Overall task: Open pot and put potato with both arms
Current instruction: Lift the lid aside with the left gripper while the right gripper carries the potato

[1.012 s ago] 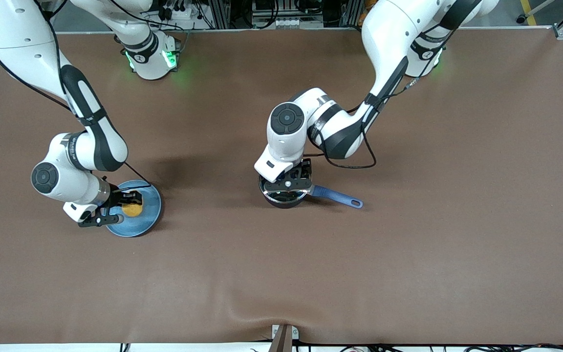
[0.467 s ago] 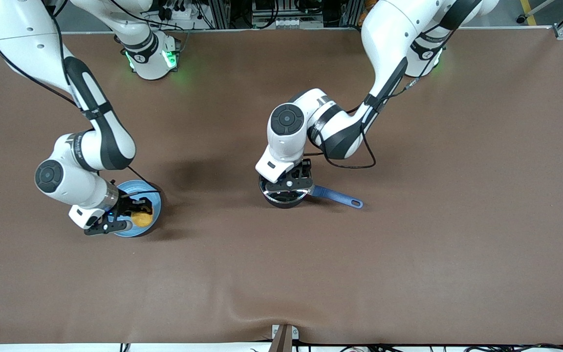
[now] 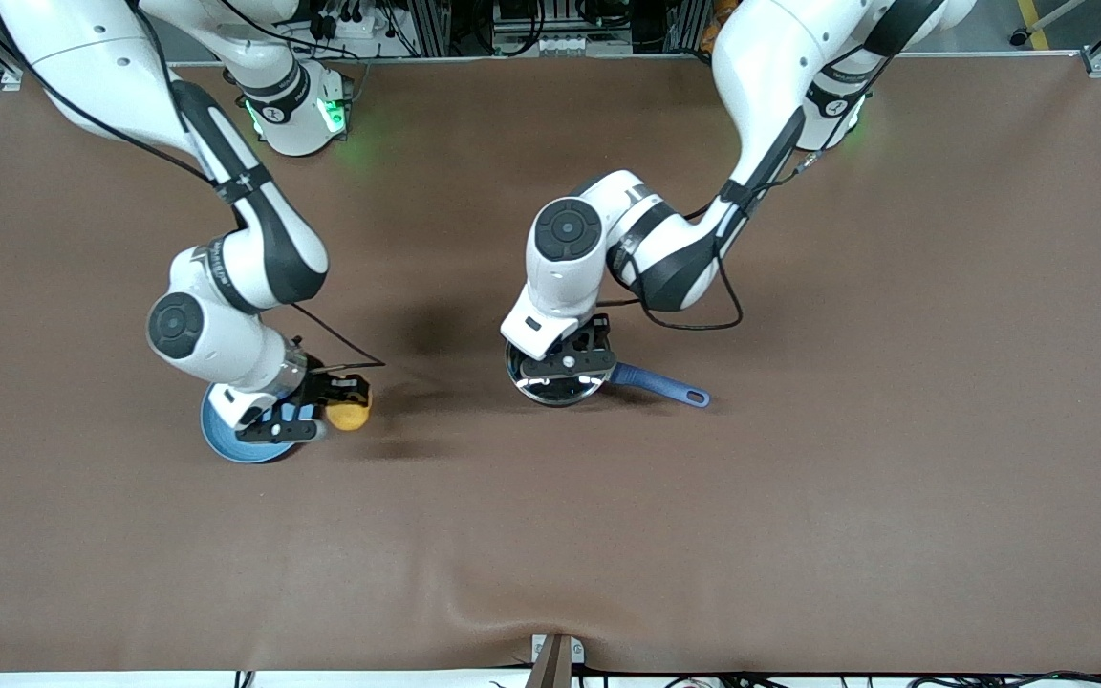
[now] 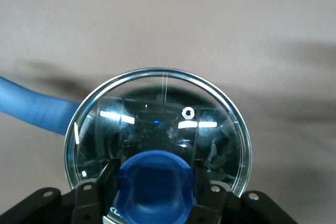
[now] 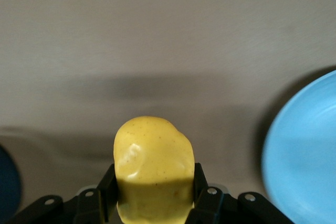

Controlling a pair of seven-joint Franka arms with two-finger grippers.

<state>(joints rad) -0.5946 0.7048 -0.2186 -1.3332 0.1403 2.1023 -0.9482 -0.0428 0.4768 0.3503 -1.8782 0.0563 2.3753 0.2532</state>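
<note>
My right gripper [image 3: 340, 406] clamped the potato [image 3: 349, 415], lifted beside the plate [image 3: 226, 441] toward the pot. My left gripper [image 3: 565, 368] gripped the lid's knob [image 4: 155, 182] over the pot [image 3: 560, 387], mid-table.

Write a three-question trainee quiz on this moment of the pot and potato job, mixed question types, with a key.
1. True or false: the potato lies on the light-blue plate.
2. Multiple choice: the left gripper is shut on A) the pot's blue handle, B) the blue knob of the glass lid, C) nothing.
3. Fill in: the right gripper holds the potato up over the ____.

Key
1. False. The right gripper's jaws clamp it, past the plate's rim toward the pot.
2. B. The lid is over the pot; whether it has lifted clear cannot be told.
3. Brown table, beside the plate.
</note>
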